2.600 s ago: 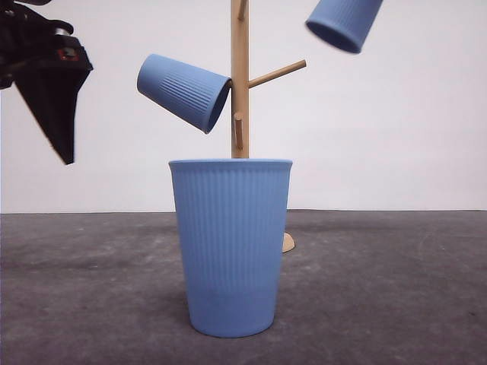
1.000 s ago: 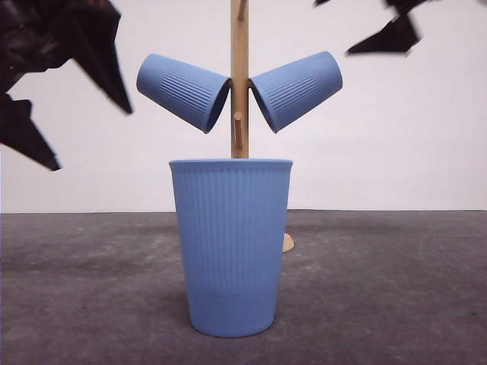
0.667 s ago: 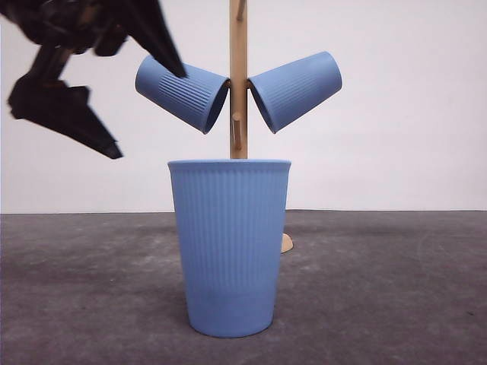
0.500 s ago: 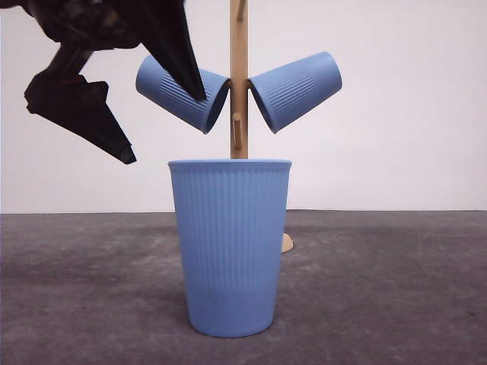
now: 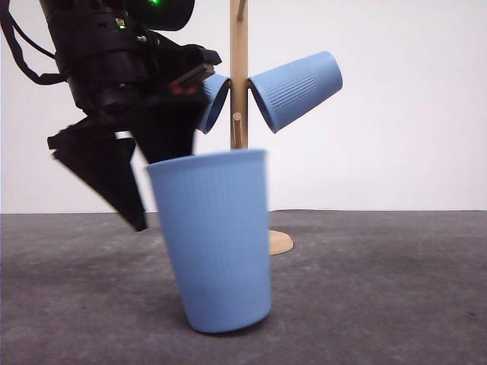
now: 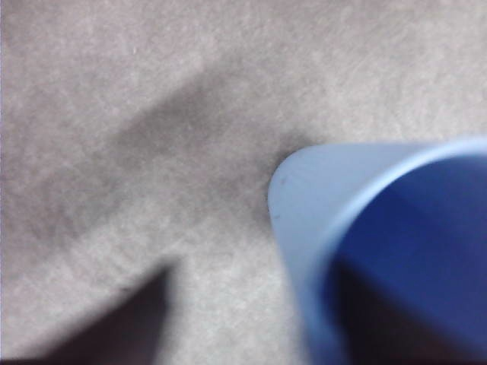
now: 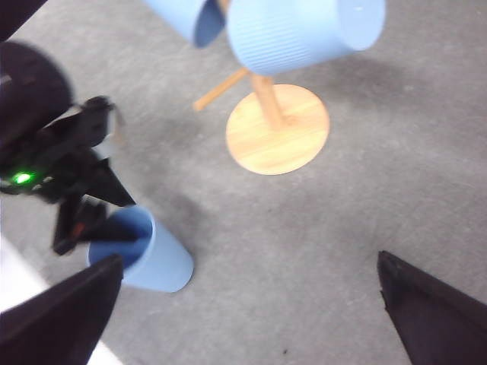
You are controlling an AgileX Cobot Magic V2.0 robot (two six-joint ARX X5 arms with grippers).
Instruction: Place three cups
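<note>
Nearest to you, item one: a blue cup (image 5: pixel 213 239) on the grey table (image 5: pixel 396 289), tilted, its rim leaning toward the left arm. Your left claw (image 5: pixel 148 186) straddles that rim, one finger (image 5: pixel 106 175) outside the wall, the other dipping inside; the jaws look spread, and whether they press the wall you cannot tell. Seen from the left wrist, the cup's rim and wall (image 6: pixel 319 205) sit blurred between two dark fingers (image 6: pixel 129 319).

Item two: a wooden rack (image 5: pixel 240 68) behind the cup, round base (image 5: pixel 278 242) on the table.

Items three and four: two cups hung mouth-down on its pegs, the right cup (image 5: pixel 297 87) in full sight, the left cup (image 5: pixel 214 103) mostly hidden by the arm.

Item five: your right claw (image 7: pixel 251 319), released, fingers wide apart, high over the table and well apart from every cup.
</note>
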